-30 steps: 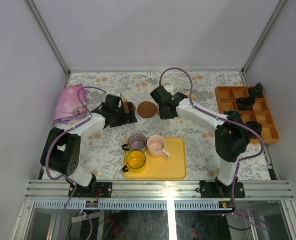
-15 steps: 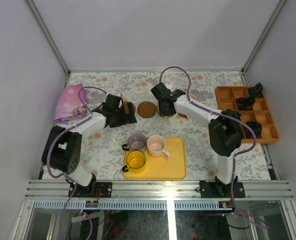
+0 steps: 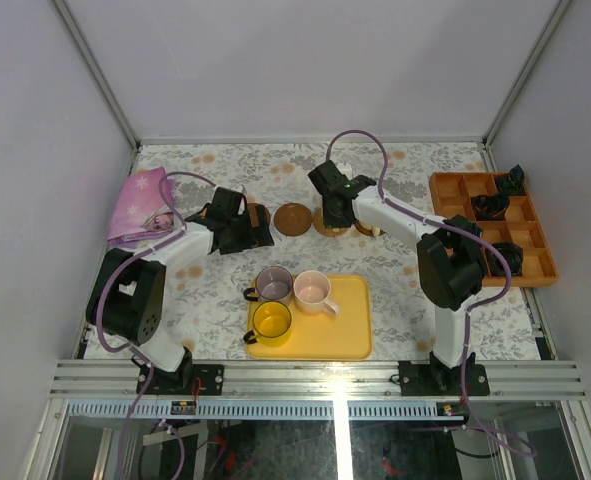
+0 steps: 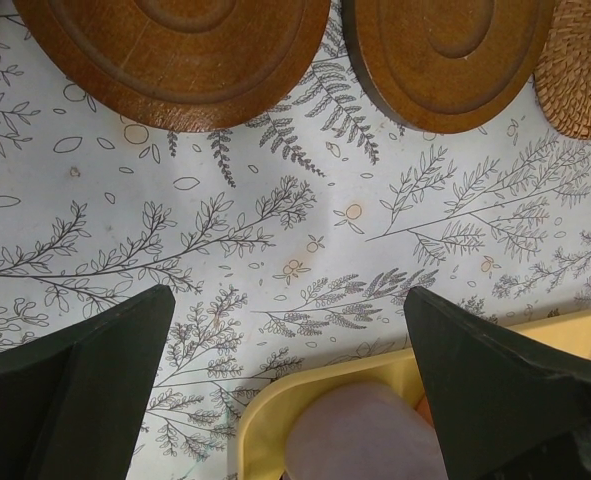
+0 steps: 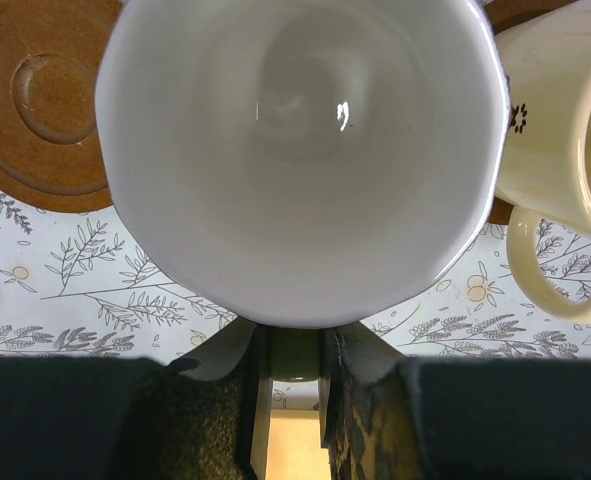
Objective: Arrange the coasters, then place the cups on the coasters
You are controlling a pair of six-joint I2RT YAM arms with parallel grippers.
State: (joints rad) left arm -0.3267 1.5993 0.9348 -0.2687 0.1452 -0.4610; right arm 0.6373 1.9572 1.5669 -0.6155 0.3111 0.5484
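Note:
My right gripper (image 5: 293, 372) is shut on the green handle (image 5: 295, 352) of the white cup (image 5: 300, 150), which hides whatever lies under it. The cream cup (image 5: 565, 140) stands just right of it. A wooden coaster (image 5: 35, 110) lies to its left, at mid-table in the top view (image 3: 293, 218). My left gripper (image 4: 287, 300) hangs open above bare cloth, two coasters (image 4: 175, 50) (image 4: 445, 50) ahead of it. The purple-grey cup (image 3: 273, 284), pink cup (image 3: 313, 290) and yellow cup (image 3: 272, 321) stand on the yellow tray (image 3: 350, 330).
An orange compartment box (image 3: 535, 262) with small black parts sits at the right edge. A pink cloth (image 3: 140, 205) lies at the far left. A woven round mat (image 4: 580, 70) lies right of the two coasters. Metal frame rails border the table.
The right arm has swung in, carrying the white cup a little to the right beside the cream cup. The left arm has stayed still with its jaws open.

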